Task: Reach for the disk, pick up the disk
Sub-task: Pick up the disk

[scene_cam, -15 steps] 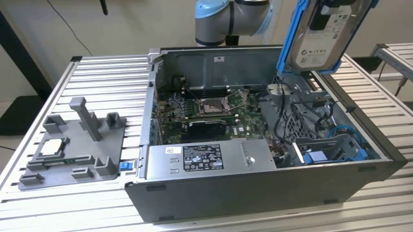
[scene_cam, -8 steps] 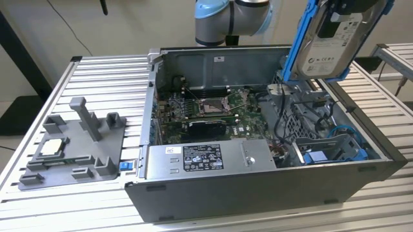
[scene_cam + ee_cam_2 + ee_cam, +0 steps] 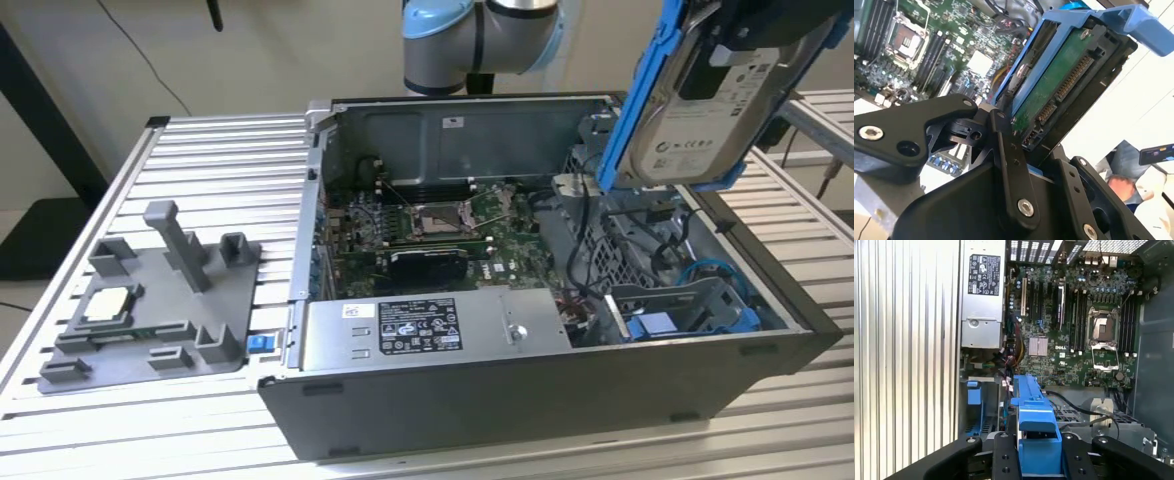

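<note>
The gripper (image 3: 1026, 150) holds the disk (image 3: 701, 110) tight, high over the case (image 3: 534, 400) edge. A weak hold could drop it inside.

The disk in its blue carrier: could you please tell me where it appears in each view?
Exterior view: disk held aloft above the open case, upper right.
Second wrist view: its underside between the end effector links.
First wrist view: carrier edge, low centre.
Shared landmark: processor socket.

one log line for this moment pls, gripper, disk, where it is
gripper: shut on disk | disk: lifted, held upright above open computer case | drive bay: blue bracket left inside
</note>
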